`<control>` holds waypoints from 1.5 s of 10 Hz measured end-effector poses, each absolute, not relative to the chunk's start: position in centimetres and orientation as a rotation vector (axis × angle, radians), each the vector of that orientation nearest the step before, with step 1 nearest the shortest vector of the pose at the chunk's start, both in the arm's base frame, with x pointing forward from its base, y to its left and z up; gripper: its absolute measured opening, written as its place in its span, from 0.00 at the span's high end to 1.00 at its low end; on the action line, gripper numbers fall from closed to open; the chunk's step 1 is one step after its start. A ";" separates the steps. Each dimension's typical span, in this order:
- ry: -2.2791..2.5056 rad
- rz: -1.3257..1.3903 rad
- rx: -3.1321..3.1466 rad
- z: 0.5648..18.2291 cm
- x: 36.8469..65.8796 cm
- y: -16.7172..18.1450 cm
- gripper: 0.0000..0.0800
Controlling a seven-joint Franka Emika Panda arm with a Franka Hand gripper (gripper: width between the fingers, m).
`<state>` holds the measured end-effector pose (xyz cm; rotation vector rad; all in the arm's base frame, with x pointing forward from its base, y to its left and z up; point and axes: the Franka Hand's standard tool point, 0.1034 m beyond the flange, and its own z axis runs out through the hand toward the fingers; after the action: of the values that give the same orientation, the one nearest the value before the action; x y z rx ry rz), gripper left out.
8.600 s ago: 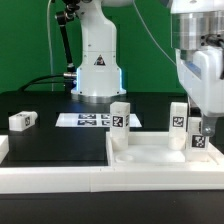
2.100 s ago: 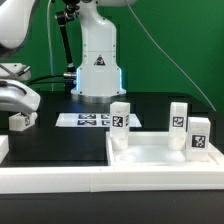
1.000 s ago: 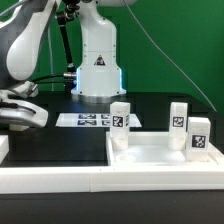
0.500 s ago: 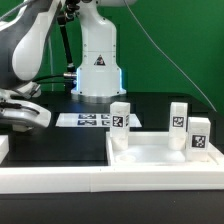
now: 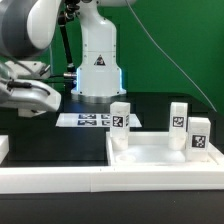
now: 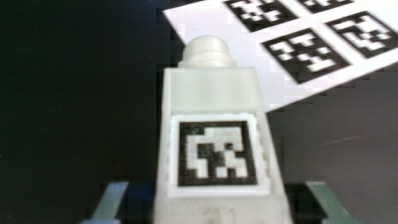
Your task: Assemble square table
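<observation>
The square table top [image 5: 160,152], a white tray with a raised rim, lies at the exterior view's right. Three white tagged legs stand in it [image 5: 120,122] [image 5: 179,117] [image 5: 199,135]. My gripper [image 5: 28,104] hangs above the black surface at the exterior view's left, and the hand hides what it carries there. The wrist view shows a fourth white leg [image 6: 210,120] with a black-and-white tag between the fingers [image 6: 118,200]. My gripper [image 6: 217,206] is shut on this leg's lower end, and the rounded peg end points away.
The marker board [image 5: 88,120] lies flat before the robot base [image 5: 98,65], and in the wrist view the marker board [image 6: 302,40] shows past the leg's tip. A long white rail [image 5: 60,176] edges the front. A white block [image 5: 3,148] sits at the far left edge.
The jaws closed on the leg at the exterior view's left. The hand has since risen and shifted slightly right, taking the leg off the black surface.
</observation>
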<state>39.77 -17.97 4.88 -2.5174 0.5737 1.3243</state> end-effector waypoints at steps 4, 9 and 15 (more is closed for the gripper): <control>0.606 1.259 -2.576 6.2 42.1 -17.7 0.64; 0.629 0.846 -2.830 7.4 45.7 -15.7 0.64; 0.621 0.258 -3.050 8.1 48.3 -14.8 0.64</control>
<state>48.30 -14.77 8.07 -3.0503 0.6206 0.2584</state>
